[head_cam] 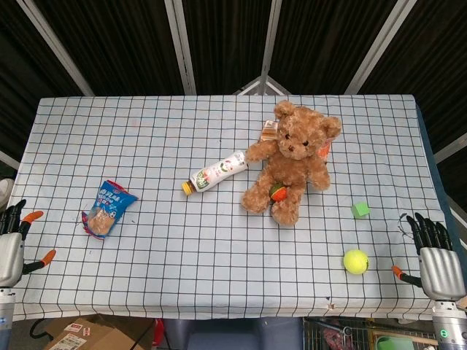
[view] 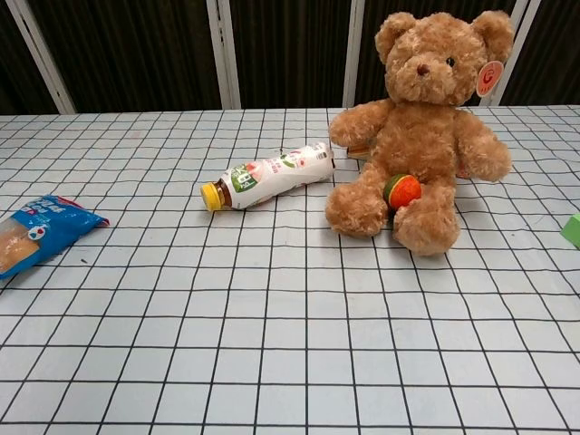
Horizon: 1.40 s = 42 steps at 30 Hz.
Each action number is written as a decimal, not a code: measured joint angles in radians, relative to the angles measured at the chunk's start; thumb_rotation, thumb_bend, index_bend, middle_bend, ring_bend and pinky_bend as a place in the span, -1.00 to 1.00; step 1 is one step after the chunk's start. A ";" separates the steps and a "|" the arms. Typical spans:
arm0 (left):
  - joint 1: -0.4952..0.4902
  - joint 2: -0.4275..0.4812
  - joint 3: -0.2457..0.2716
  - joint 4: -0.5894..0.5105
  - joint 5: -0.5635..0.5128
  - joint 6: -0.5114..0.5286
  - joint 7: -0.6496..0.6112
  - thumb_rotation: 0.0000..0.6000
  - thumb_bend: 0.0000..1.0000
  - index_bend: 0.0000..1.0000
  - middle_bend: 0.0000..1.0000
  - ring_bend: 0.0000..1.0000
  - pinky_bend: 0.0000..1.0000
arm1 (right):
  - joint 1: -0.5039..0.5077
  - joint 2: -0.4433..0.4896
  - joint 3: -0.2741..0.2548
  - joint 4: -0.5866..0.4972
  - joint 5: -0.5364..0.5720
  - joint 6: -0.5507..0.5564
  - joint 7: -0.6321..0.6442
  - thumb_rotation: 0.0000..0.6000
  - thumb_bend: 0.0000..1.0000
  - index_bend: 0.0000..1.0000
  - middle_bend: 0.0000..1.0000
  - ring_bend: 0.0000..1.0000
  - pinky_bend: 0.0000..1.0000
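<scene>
Both hands hovered above the table's near corners, fingers spread, holding nothing: left hand (head_cam: 12, 244) nearest a blue snack packet (head_cam: 107, 207), right hand (head_cam: 436, 259) just beside a yellow tennis ball (head_cam: 356, 261). Green cube (head_cam: 360, 210) sat beyond the ball, near a seated teddy bear (head_cam: 292, 160).

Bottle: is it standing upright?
No, the bottle lies on its side on the checked tablecloth, yellow cap pointing left, its other end next to the teddy bear.
</scene>
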 measured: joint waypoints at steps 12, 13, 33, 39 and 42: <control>-0.003 -0.004 -0.001 -0.002 -0.004 -0.003 0.011 1.00 -0.43 -0.53 -1.00 -1.00 -1.00 | -0.004 0.007 -0.002 -0.022 0.013 0.005 -0.011 1.00 -0.77 -1.00 -1.00 -1.00 -1.00; -0.002 -0.004 -0.001 -0.003 -0.003 -0.001 0.009 1.00 -0.43 -0.53 -1.00 -1.00 -1.00 | -0.005 0.009 -0.002 -0.025 0.012 0.007 -0.007 1.00 -0.77 -1.00 -1.00 -1.00 -1.00; -0.001 -0.004 -0.025 -0.001 -0.046 0.002 0.004 1.00 -0.43 -0.53 -1.00 -1.00 -1.00 | 0.075 0.050 0.030 -0.083 0.082 -0.165 0.173 1.00 -0.77 -1.00 -1.00 -1.00 -1.00; -0.009 -0.012 -0.040 0.008 -0.081 -0.005 0.015 1.00 -0.43 -0.53 -1.00 -1.00 -1.00 | 0.186 0.071 0.100 -0.107 0.219 -0.374 0.204 1.00 -0.77 -0.98 -1.00 -1.00 -1.00; -0.017 -0.018 -0.051 0.015 -0.108 -0.014 0.027 1.00 -0.43 -0.53 -1.00 -1.00 -1.00 | 0.252 0.078 0.148 -0.123 0.323 -0.467 0.208 1.00 -0.77 -0.91 -1.00 -1.00 -1.00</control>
